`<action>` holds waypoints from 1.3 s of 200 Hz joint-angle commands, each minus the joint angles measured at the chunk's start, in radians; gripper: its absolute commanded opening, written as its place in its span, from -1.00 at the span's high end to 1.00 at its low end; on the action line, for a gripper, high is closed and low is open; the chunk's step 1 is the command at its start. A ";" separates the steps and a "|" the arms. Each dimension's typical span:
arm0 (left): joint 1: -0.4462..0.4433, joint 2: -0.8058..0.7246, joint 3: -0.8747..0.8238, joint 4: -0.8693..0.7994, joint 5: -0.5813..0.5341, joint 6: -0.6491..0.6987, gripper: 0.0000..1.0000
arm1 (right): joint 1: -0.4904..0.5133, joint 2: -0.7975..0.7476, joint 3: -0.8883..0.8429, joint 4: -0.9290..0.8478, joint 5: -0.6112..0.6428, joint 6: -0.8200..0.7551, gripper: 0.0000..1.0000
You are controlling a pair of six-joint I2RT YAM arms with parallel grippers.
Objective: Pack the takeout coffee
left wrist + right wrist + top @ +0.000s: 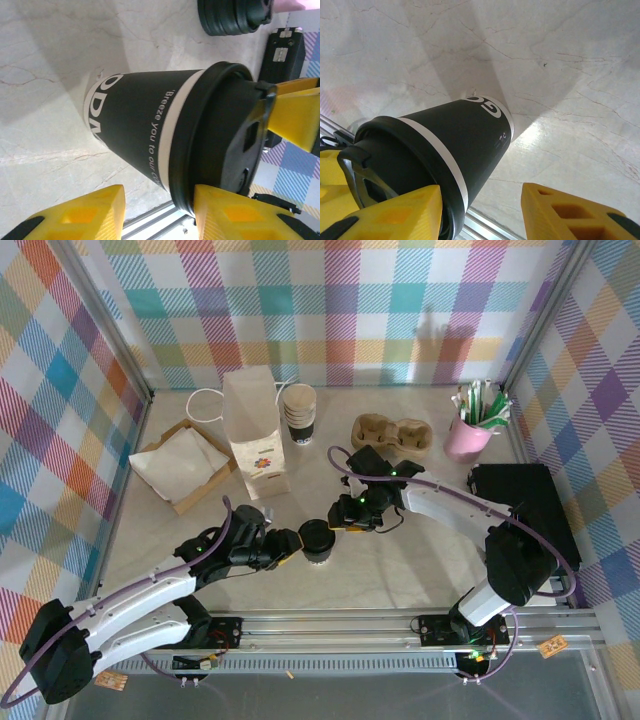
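The takeout coffee (318,540), a black-and-cream paper cup with a black lid, stands upright on the table between the two arms. My left gripper (296,543) comes at it from the left. In the left wrist view the left gripper (159,200) is open: one yellow finger (235,215) lies against the lid's rim and bare table shows between the other finger and the cup (135,120). My right gripper (343,517) sits at the cup's upper right. In the right wrist view the right gripper (481,192) is open, one finger (395,215) by the lid and the other well clear of the cup (450,135).
A white paper bag (255,435) stands behind the cup, with a stack of lidless cups (299,412) beside it. A cardboard carrier (390,432), a pink cup of stirrers (468,432), a black box (520,500), a napkin tray (180,465) and a lid stack (235,17) surround the workspace.
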 commanded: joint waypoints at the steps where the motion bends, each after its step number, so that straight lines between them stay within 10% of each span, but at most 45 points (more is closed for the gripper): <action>1: -0.014 0.002 -0.031 0.025 0.012 -0.001 0.23 | 0.004 0.014 -0.026 -0.001 -0.003 0.025 0.08; 145: -0.015 -0.044 -0.140 -0.019 -0.029 -0.008 0.28 | 0.002 0.043 -0.108 -0.018 0.026 0.054 0.10; 260: -0.015 0.037 0.089 -0.112 -0.035 0.084 0.26 | 0.004 -0.019 0.025 -0.115 0.049 0.021 0.09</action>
